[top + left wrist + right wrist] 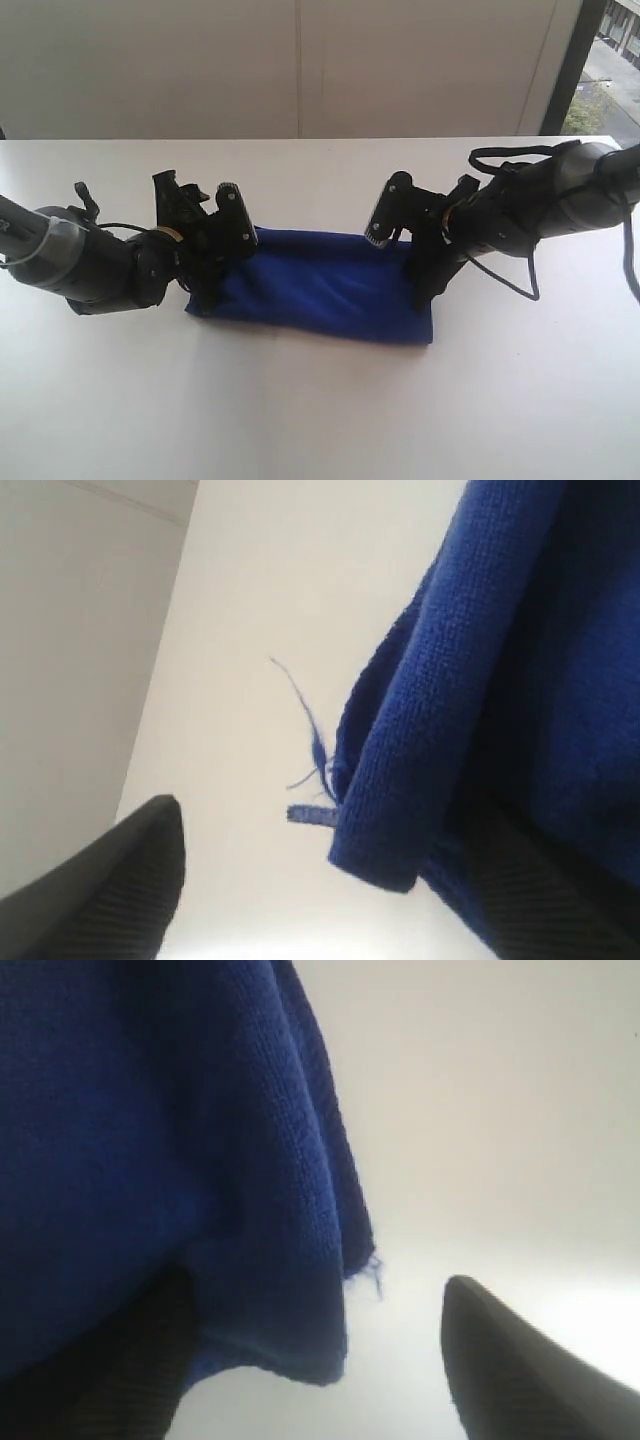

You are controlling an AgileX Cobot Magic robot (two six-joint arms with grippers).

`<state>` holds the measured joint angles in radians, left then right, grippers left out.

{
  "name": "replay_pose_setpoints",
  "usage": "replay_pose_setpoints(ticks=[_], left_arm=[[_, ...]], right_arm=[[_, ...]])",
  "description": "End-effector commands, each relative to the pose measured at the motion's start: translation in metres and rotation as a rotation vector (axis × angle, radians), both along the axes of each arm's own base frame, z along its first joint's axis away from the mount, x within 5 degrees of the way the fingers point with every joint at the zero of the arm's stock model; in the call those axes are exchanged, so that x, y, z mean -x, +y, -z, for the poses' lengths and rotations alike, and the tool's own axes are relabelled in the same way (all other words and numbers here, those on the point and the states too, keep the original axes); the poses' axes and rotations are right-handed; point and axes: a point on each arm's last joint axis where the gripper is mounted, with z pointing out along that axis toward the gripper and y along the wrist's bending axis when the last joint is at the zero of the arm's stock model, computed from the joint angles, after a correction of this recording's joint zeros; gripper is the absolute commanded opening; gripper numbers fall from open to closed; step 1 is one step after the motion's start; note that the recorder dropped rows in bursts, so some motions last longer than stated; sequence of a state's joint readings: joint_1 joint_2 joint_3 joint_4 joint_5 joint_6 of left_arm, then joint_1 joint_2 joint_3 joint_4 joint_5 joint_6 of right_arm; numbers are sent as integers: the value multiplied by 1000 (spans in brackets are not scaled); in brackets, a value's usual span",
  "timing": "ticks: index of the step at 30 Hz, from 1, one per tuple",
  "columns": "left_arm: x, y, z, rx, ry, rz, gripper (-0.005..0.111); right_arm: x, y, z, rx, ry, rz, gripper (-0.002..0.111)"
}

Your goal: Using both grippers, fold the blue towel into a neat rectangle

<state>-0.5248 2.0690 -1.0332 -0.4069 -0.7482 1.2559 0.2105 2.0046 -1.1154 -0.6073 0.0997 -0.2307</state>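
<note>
Left pincer (340, 880) stands with its jaws spread wide: one finger (110, 890) is bare over the white surface (320, 420), while the other is over the cloth, so nothing is clamped. Right pincer (315, 1340) reads the same way, with one dark finger (530, 1370) clear in the open, its partner above the cloth, and no grip on the fabric. The blue towel (330, 285) lies flat on the surface between the two arms as a long, narrow band, with each pincer down at one short end. Both wrist views show doubled layers at the corners, so I judge that at least one lengthwise fold is done. What seems left is bringing one short end over the other to make a compact rectangle, then squaring it up. The left end looks a little bunched under the arm, the near right corner is rounded rather than crisp, and loose threads (310, 740) trail from the left corner.
</note>
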Motion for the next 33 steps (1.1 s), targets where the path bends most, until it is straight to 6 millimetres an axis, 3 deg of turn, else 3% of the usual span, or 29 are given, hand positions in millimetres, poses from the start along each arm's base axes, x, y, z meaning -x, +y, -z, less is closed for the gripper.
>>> replay_pose_setpoints(ticks=[1, 5, 11, 15, 17, 20, 25, 29, 33], left_arm=[[-4, 7, -1, -43, -84, -49, 81], [-7, 10, -9, -33, -181, -97, 81], [1, -1, -14, -78, -245, -133, 81], [8, -8, -26, -114, -381, -203, 81], [13, -10, -27, -130, -361, -234, 79], [18, -5, -33, -121, -274, -316, 65], [30, -10, -43, 42, 18, -293, 1], [39, -20, -68, 190, 176, -151, 0], [34, -25, -90, 425, 379, 22, 0]], right_arm=[[3, -3, -15, 10, -12, 18, 67], [7, -5, -43, 5, -69, 27, 67], [13, -10, -61, -2, -71, 92, 67], [17, -11, -74, -152, -81, 267, 67], [19, -13, -79, -217, -75, 363, 66], [23, -16, -86, -243, -71, 424, 62], [32, -20, -96, -247, -42, 496, 52], [38, -22, -102, -268, -18, 547, 39], [46, -17, -99, -251, 80, 503, 9]])
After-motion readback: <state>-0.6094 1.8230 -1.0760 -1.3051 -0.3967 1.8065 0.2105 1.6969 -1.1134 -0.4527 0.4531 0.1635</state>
